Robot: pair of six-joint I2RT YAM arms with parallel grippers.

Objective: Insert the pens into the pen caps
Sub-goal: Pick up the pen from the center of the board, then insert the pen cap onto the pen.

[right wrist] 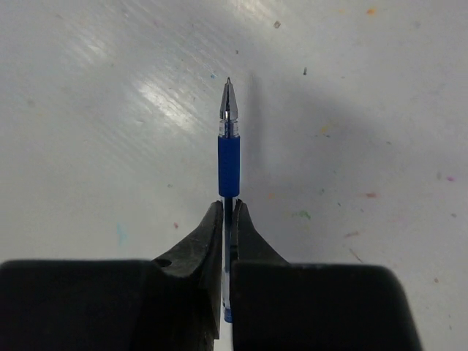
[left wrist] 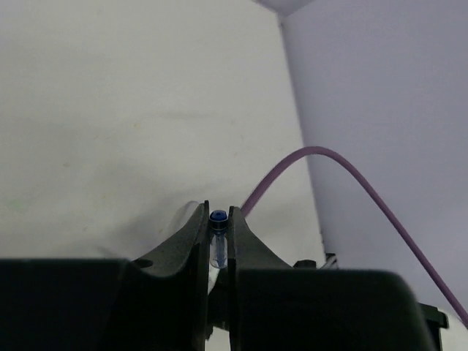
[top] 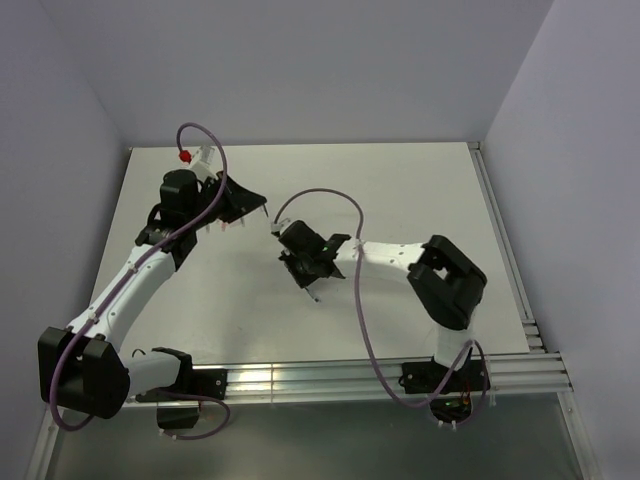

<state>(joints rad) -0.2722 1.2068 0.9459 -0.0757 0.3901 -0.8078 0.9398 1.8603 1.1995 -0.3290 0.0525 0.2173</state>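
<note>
The right gripper (right wrist: 227, 206) is clamped shut on the blue pen (right wrist: 228, 153), tip projecting forward; the left gripper (left wrist: 218, 213) is pinched on the blue pen cap (left wrist: 218, 235). Both parts are held well apart, so mating appears next, calling for the tip aligned squarely to the cap. Beneath lies a white, colour-flecked surface (right wrist: 351, 110), with lilac walls (top: 300, 60) around.

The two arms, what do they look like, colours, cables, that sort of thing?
Both the left arm and right arm have white links with bulky black joints. A purple cable loops along each. The left end effector and right end effector are black with tapering fingers.
</note>
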